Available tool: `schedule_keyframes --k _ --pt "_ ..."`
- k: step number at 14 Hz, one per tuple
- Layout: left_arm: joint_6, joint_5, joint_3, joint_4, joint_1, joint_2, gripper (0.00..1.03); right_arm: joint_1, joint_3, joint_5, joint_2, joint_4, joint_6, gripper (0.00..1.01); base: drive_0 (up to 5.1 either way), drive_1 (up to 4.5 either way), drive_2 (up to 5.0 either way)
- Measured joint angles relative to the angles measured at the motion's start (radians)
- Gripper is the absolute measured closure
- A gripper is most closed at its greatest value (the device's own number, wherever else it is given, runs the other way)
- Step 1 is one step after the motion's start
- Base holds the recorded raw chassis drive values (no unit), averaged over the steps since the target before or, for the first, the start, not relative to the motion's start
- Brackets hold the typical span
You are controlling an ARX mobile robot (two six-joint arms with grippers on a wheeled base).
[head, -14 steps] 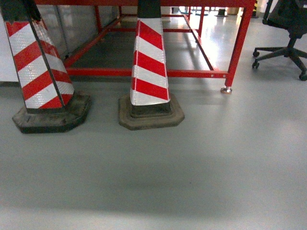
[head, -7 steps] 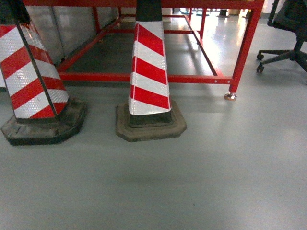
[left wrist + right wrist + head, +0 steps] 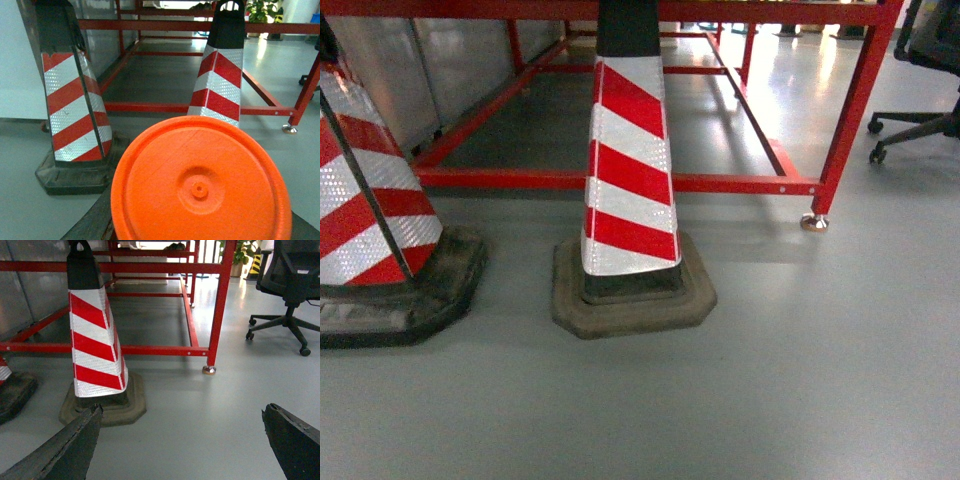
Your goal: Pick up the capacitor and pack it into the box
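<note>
Though an orange disc (image 3: 200,187) hides the left gripper (grip unreadable), the right gripper (image 3: 182,450) gapes wide, fingertips cropped, before a striped cone (image 3: 95,335).

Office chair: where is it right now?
The office chair sits at the right wrist view's upper right, right of the red frame's leg, on the grey floor.
</note>
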Motion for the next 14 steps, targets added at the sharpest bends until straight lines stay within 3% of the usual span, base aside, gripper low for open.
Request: schedule_keyframes --k 14 --pt "0.000 0.000 0.000 0.000 0.000 0.000 0.59 0.000 0.000 -0.001 0.000 0.001 0.000 0.03 -0.1 4.01 -4.1"
